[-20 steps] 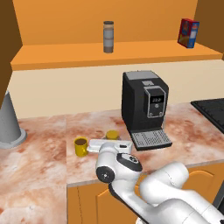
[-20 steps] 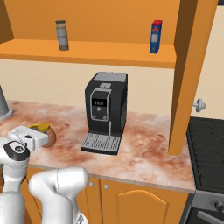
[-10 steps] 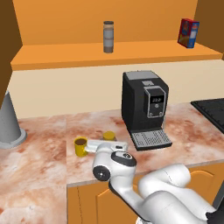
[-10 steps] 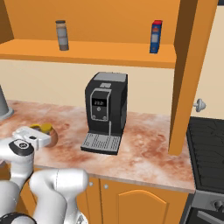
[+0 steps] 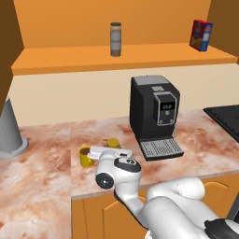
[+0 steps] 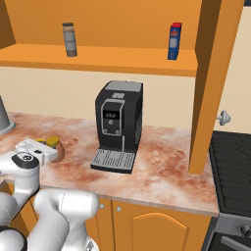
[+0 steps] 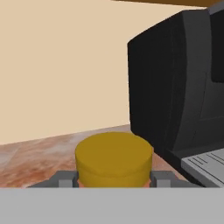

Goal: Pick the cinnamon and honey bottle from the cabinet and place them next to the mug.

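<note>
Cinnamon (image 6: 69, 39) upright on cabinet (image 6: 98, 56) shelf, honey bottle (image 6: 53, 146) in gripper, low over counter (image 6: 162, 171).

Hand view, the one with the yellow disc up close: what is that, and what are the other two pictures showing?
It's a white robot arm in a simulated kitchen. Two pictures come from cameras on its base, behind it to the left and to the right. The third looks out along its claw. The yellow disc is the lid of the honey bottle, which the claw is closed on, low over the marble counter, beside a yellow mug and near a black coffee machine. Up on the cabinet shelf stand the cinnamon and a red and blue box.
</note>
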You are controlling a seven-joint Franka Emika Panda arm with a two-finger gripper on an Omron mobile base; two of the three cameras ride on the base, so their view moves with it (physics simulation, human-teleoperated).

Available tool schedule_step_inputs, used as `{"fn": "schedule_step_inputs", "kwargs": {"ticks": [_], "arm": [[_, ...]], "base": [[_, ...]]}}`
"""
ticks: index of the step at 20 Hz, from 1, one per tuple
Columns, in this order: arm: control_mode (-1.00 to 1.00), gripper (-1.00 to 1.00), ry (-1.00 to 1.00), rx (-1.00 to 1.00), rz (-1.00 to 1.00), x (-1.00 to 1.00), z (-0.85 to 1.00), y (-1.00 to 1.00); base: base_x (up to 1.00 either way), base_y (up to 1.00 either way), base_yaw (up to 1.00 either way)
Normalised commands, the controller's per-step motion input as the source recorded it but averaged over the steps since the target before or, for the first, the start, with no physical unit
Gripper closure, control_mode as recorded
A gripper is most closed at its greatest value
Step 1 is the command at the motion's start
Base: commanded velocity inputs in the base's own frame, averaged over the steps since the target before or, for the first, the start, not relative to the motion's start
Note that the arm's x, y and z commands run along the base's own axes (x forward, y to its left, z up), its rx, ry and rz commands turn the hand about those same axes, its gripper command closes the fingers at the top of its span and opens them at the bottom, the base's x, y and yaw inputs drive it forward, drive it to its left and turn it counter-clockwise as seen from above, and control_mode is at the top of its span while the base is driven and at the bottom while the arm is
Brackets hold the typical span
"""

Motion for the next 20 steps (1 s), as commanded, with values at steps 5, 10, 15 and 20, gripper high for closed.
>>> {"fn": "schedule_step_inputs", "kwargs": {"ticks": [5,10,15,20], "arm": [[-1.00,1.00,-0.01,0.06,0.00,0.01,-0.13,0.11],[-1.00,1.00,0.00,0.07,0.00,0.02,-0.15,0.04],[-1.00,1.00,0.00,0.05,0.00,0.13,-0.10,0.00],[-1.00,1.00,0.00,0.03,0.00,0.12,-0.06,0.00]], "base": [[0.00,0.00,0.00],[0.00,0.00,0.00],[0.00,0.00,0.00],[0.00,0.00,0.00]]}}
